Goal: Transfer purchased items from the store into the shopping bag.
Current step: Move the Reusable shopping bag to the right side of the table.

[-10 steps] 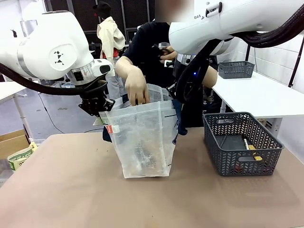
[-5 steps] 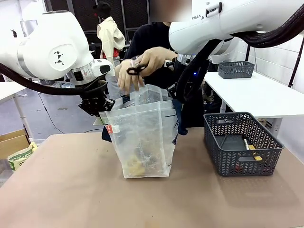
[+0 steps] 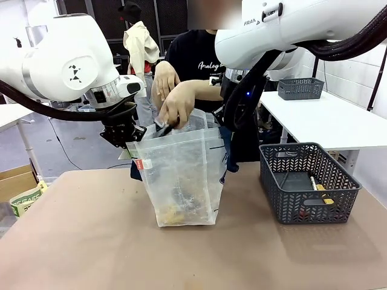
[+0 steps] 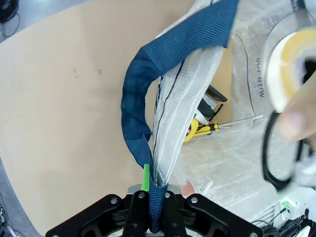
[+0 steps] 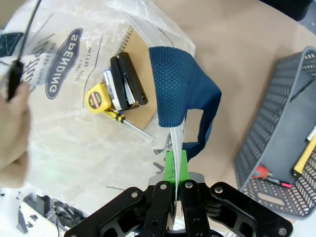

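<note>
On the brown table (image 3: 91,241), in the middle, stands the clear plastic shopping bag (image 3: 184,175) with two navy strap handles, its mouth held open. The left gripper (image 3: 129,140) is clenched on the left handle (image 4: 133,103). The right gripper (image 5: 175,174) is clenched on the right handle (image 5: 180,89) together with the bag's rim, its green pads pressed on them.

From the front, the content is a dim yellow and dark heap at the bottom. The wrist views look down into the bag and show five things: one brown spiral notebook (image 5: 140,116), one black oblong tool (image 5: 127,79) lying on it, one white and blue item beside the tool, one yellow tape measure (image 5: 95,98) and one screwdriver (image 5: 116,116) with a yellow and black grip.

Right of the bag, apart from it, is a dark grey lattice basket (image 3: 302,208); a red thing (image 5: 261,172) and a yellow thing (image 5: 302,165) lie in it.

At the bag's far rim a person's hand (image 3: 176,104) holds something dark. The left wrist view shows black-handled scissors (image 4: 265,153) and a pale roll of tape (image 4: 279,64).

A second grey basket (image 3: 300,88) stands far right on a white table (image 3: 326,121).
</note>
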